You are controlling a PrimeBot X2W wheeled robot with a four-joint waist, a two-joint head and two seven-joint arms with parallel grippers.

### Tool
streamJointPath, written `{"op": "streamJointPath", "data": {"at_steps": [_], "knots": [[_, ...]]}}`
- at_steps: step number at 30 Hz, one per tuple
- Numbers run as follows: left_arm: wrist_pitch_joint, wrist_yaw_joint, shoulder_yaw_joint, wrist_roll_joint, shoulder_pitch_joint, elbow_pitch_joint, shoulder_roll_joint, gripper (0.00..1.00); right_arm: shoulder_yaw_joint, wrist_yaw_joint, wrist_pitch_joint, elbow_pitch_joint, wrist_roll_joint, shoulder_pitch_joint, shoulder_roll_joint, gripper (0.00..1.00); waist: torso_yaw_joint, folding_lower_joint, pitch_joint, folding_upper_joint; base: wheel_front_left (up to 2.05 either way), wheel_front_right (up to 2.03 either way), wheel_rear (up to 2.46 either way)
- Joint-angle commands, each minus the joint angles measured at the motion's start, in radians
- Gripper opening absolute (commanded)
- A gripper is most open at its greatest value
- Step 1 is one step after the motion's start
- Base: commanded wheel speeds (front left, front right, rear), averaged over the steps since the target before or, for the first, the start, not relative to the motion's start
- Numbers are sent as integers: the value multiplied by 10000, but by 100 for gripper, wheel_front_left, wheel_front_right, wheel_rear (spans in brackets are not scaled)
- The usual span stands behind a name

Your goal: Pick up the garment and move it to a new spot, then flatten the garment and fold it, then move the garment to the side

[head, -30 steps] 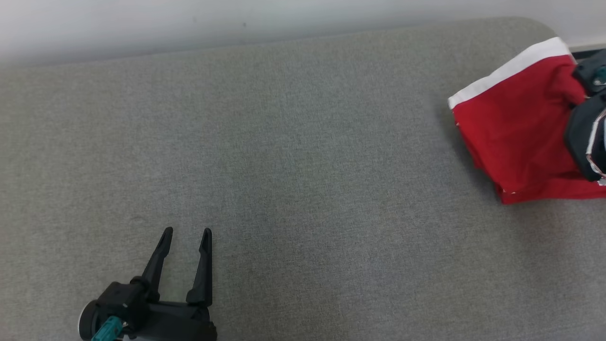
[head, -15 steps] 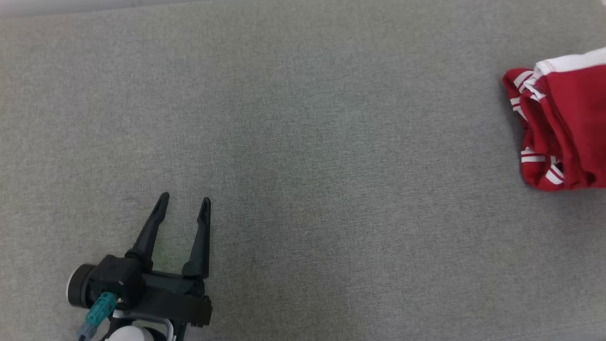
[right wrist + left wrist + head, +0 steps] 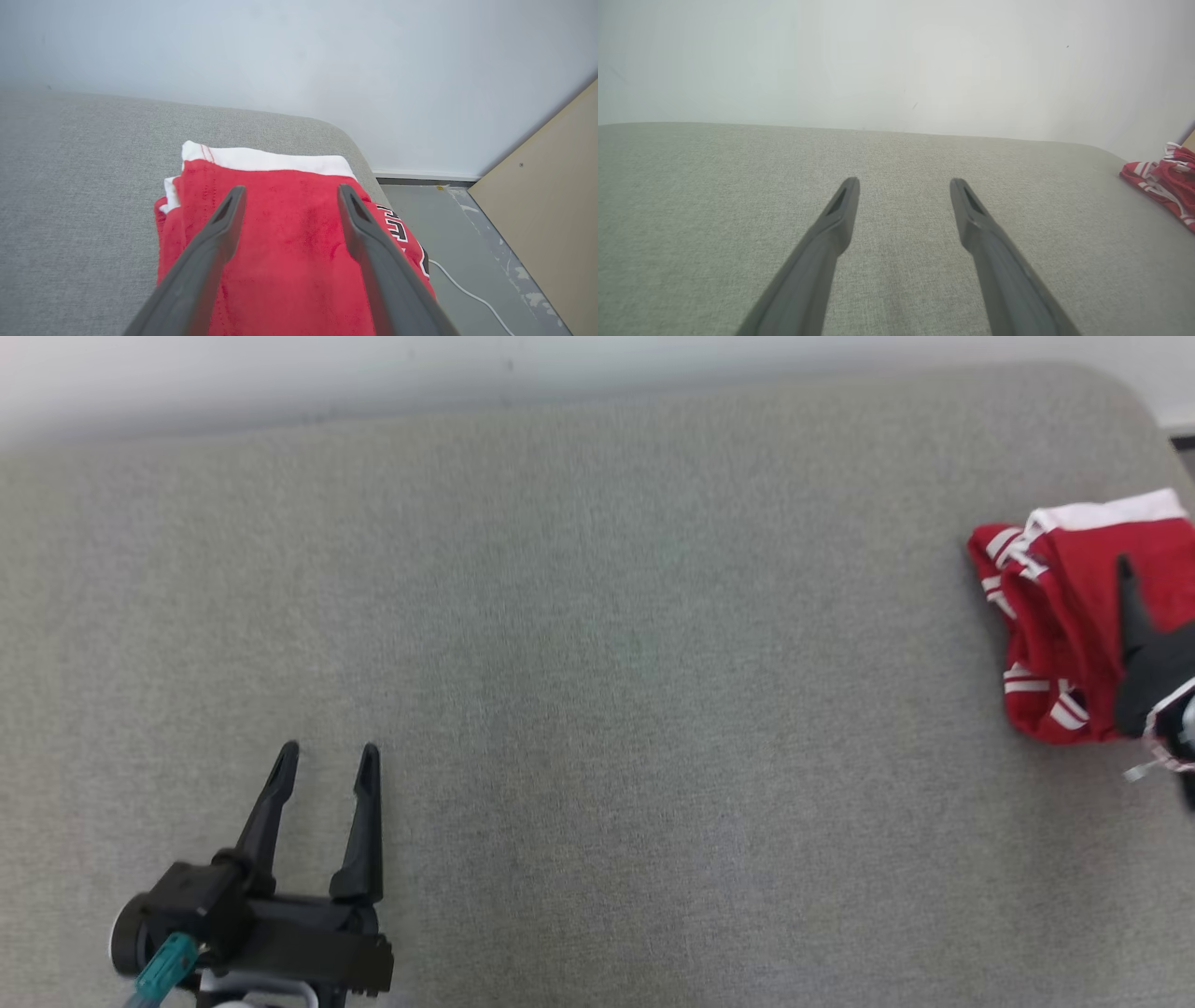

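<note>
Garment [image 3: 1074, 616]: red, folded, with a white band along its far edge. It lies at the far right corner of the grey pad [image 3: 597, 663], well apart from the left gripper [image 3: 328, 751].

Left gripper: near left, low over bare pad. Fingers are spread and hold nothing.

Right gripper [image 3: 290, 191]: over the garment's middle, pointing at the white band. Jaws are parted with no cloth pinched between them. Cannot tell whether the fingertips touch the cloth.

Stage, as I judge it: the bundle is folded and set to the side, so the job looks about finished.

Risks:
- In the right wrist view the garment's right side sits at the pad's rounded edge, perhaps past it, with the floor [image 3: 434, 224] below. A brush from the right gripper as it leaves could tip the bundle over the edge.
- In the head view the left side of the fold is bunched, with striped trim showing in loose layers. A fingertip catching a layer on the way out would drag the fold open.
- Fleecy cloth on woven pad should grip fairly well, but any overhanging part would pull the rest towards the floor.
- A white cable [image 3: 467, 294] lies on the floor beside a tan panel [image 3: 551, 196]. A fallen garment would land near it.

Writing: black block letters outlined in white show on the garment's right side in the right wrist view. They are partly hidden and skewed, so I cannot read them. No brand mark made out elsewhere.
</note>
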Motion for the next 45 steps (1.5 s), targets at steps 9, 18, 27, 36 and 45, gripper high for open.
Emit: {"op": "streamJointPath", "data": {"at_steps": [9,18,27,36,45], "knots": [[1,299,730,-357,1080,138,-111,100,-1766,-29,-674,-3092,406,3070,1758,100,-64,1,-1916,0,0,0,0],[1,284,1315,-156,1824,685,-123,100,-2819,-29,-675,-6166,-732,6248,3104,100,-63,1,-2705,0,0,0,0],[1,245,1371,130,2171,932,-130,100,-2993,-29,-678,-7160,-1508,7461,3555,100,27,1,-2967,0,0,0,0],[1,290,1235,-3,2445,905,-133,100,-2947,-29,-671,-7220,-1729,7631,3552,100,248,1,-3114,0,0,0,0],[1,440,1117,-96,2446,854,-135,100,-2930,-29,-615,-7126,-1774,7611,3525,100,330,1,-3090,0,0,0,0]]}}
